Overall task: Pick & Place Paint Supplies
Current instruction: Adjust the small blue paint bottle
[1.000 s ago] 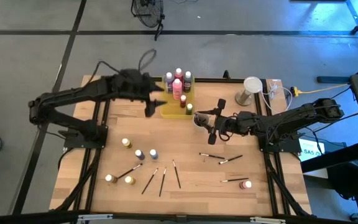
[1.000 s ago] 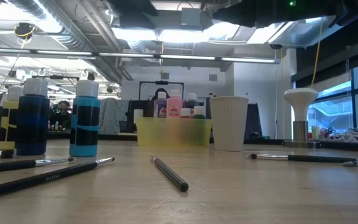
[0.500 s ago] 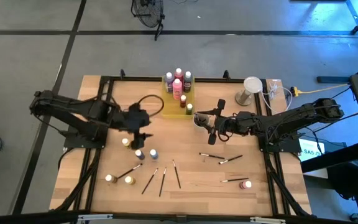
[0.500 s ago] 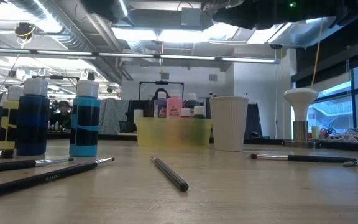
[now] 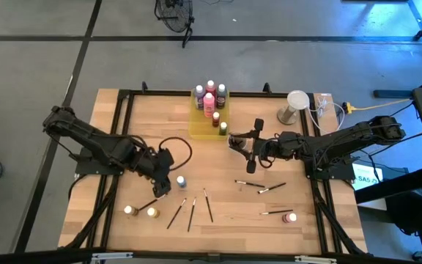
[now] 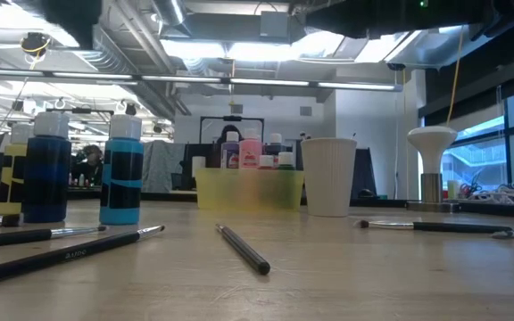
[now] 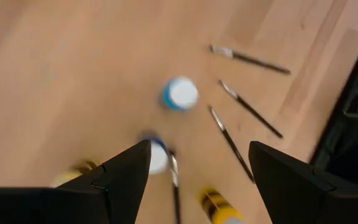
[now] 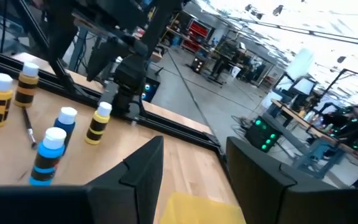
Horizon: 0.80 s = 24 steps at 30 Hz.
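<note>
My left gripper [image 5: 164, 180] [image 7: 199, 149] is open and hovers over two blue paint bottles. The white-capped light blue bottle [image 5: 181, 180] [image 7: 180, 93] stands beyond its fingers, and the darker blue one [image 7: 155, 155] is just past its fingertips, hidden under the gripper in the high view. Yellow bottles [image 5: 129, 210] [image 5: 152, 213] and dark brushes [image 5: 191, 213] lie near the table's near edge. My right gripper [image 5: 249, 147] [image 8: 194, 146] is open and waits high above the round cup [image 5: 234, 141]. More bottles stand upright in the yellow tray [image 5: 201, 130].
Brushes [image 5: 271, 188] and a pink-capped bottle [image 5: 291, 218] lie on the table's right side. A white mushroom-shaped stand [image 5: 295, 103] and cables sit at the far right corner. In the low view a brush [image 6: 244, 248] lies in front of the tray [image 6: 248, 189] and cup [image 6: 328, 176].
My left arm has swung from beside the tray at the far side toward the table's near edge and come down over the two blue bottles left of the middle. The bottles and brushes have stayed where they were.
</note>
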Each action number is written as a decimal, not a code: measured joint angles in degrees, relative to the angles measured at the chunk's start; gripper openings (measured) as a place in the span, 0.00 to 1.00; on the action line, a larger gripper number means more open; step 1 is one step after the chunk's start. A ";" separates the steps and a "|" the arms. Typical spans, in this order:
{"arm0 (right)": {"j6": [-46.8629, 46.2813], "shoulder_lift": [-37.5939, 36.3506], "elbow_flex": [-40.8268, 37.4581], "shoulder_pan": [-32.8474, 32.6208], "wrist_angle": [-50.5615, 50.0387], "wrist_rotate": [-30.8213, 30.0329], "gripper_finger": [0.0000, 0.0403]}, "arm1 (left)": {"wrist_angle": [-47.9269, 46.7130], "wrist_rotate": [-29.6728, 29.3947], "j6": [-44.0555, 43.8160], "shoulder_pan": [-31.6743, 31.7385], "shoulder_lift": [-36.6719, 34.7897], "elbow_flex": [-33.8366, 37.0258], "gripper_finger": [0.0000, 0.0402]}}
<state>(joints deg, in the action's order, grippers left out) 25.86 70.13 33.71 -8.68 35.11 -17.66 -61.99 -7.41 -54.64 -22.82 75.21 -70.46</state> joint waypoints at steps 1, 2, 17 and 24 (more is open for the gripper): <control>-0.35 0.00 0.00 -0.05 -0.01 0.22 0.44 | -0.14 0.84 -1.70 -0.21 0.26 0.00 0.66; -0.92 0.00 0.00 -0.06 -0.02 0.32 0.44 | -0.38 1.56 -3.66 -0.44 0.53 0.00 0.66; -6.13 0.00 0.00 -3.77 -0.19 0.38 0.44 | -1.46 0.63 -19.95 -9.70 9.77 0.00 0.66; -10.14 0.00 0.04 -6.17 0.48 0.37 0.44 | -0.42 -1.72 -24.77 -14.24 16.53 0.04 0.66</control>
<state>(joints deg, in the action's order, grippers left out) 15.72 70.13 33.75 -14.84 35.59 -17.29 -62.41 -9.14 -79.40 -37.06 91.74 -70.41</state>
